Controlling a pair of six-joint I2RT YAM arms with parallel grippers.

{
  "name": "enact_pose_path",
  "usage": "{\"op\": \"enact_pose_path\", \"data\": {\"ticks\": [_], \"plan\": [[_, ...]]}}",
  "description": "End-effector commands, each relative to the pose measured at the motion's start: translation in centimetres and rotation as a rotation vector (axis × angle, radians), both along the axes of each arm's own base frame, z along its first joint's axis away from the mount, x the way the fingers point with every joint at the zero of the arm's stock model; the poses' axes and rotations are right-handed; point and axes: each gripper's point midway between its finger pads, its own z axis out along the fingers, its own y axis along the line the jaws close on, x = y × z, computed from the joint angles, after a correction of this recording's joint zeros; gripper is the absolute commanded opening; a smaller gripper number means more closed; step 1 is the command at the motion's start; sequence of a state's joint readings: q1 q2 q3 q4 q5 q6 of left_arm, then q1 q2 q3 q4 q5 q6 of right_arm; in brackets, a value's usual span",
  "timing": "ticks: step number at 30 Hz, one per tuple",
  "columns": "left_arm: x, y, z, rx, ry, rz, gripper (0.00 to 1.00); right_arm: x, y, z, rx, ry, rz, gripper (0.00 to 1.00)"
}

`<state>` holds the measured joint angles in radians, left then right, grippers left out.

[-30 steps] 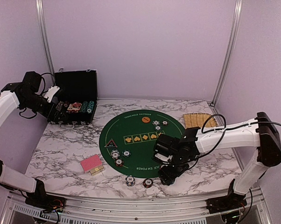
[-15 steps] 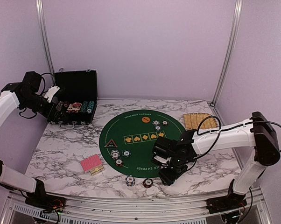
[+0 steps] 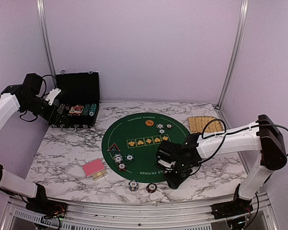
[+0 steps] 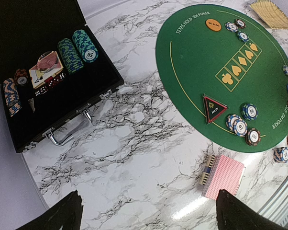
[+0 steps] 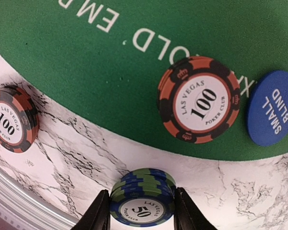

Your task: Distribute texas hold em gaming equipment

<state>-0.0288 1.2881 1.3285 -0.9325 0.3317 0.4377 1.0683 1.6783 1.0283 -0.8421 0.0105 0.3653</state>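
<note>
My right gripper (image 5: pixel 142 211) is low over the marble just off the near edge of the green mat (image 5: pixel 110 62), and its fingers press both sides of a short stack of blue-and-green 50 chips (image 5: pixel 142 201). On the mat beside it lie a red-and-black 100 chip (image 5: pixel 199 99) and the blue small-blind button (image 5: pixel 271 108). Another 100 stack (image 5: pixel 10 124) sits on the marble to the left. My left gripper (image 4: pixel 146 215) hangs open high above the table by the case, holding nothing. Red-backed cards (image 3: pixel 94 168), a black triangular button (image 3: pixel 112 147) and an orange button (image 3: pixel 149 123) lie apart.
The black hinged case (image 3: pixel 77 103) stands open at the back left with chip stacks and cards inside. A tan woven tray (image 3: pixel 204 123) lies at the back right. More chips (image 3: pixel 121 161) are grouped on the mat's left side, and two stacks (image 3: pixel 133 185) sit near the front edge.
The right gripper's fingers have closed in onto the blue-and-green chip stack, and that arm has shifted slightly left. The left arm has not moved.
</note>
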Motion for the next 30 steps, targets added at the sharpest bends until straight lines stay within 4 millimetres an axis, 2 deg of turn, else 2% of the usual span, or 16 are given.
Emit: {"op": "enact_pose_path", "data": {"ticks": [1, 10, 16, 24, 27, 30], "plan": [[-0.2, 0.1, 1.4, -0.001, -0.034, 0.001, 0.99, 0.7, -0.3, 0.2, -0.005, -0.031, -0.007, 0.35], [-0.2, 0.1, 1.5, 0.002, -0.04, 0.001, 0.99, 0.9, -1.3, 0.3, -0.017, -0.03, -0.02, 0.19], [-0.2, 0.0, 1.7, -0.005, -0.044, -0.002, 0.99, 1.9, -0.7, 2.6, 0.009, -0.062, -0.022, 0.15], [-0.3, 0.0, 1.9, -0.005, -0.05, -0.003, 0.99, 6.4, -0.5, 6.6, 0.03, -0.151, -0.063, 0.15], [-0.3, 0.0, 2.0, -0.005, -0.055, -0.003, 0.99, 8.5, -0.4, 7.1, 0.033, -0.179, -0.083, 0.16], [-0.4, 0.0, 2.1, -0.003, -0.057, -0.003, 0.99, 10.1, 0.4, 6.7, 0.039, -0.188, -0.085, 0.15]]}}
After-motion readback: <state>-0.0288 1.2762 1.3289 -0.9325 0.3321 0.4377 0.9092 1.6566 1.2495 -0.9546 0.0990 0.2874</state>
